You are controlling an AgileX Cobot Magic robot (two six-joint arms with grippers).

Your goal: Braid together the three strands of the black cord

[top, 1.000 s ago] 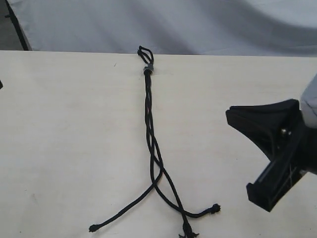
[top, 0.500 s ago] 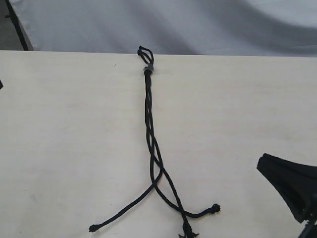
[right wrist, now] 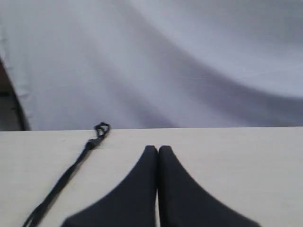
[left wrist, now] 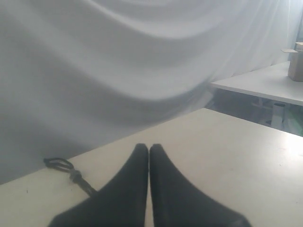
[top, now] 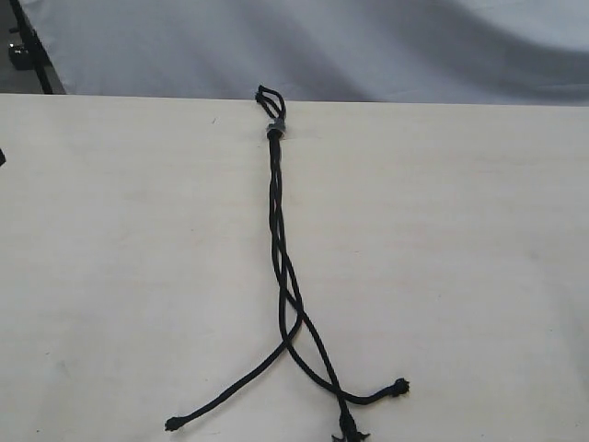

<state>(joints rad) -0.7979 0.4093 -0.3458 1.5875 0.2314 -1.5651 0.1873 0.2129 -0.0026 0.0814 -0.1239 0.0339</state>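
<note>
The right arm has swung out of the exterior view, leaving only the table (top: 110, 230)! The black cord (top: 276, 221) lies down its middle, loosely crossed below the grey band (top: 274, 130), with the three strands (top: 230, 387) splaying free at the near end. Left gripper (left wrist: 149, 147) and right gripper (right wrist: 157, 151) are pinched closed, holding nothing (probably a pause, or they are calling it done).

Black cord (top: 275, 230) lies flat on bench (top: 110, 230), running from far edge toward near edge. Grey band (top: 274, 129) binds it nr far edge, w/ short loops (top: 268, 95) beyond. Below band the three strands (top: 280, 276) are loosely twisted w/ small gaps, then split: one veers left to knotted tip (top: 171, 424); other two cross, ending right (top: 400, 387) and at near edge (top: 349, 429).
</note>
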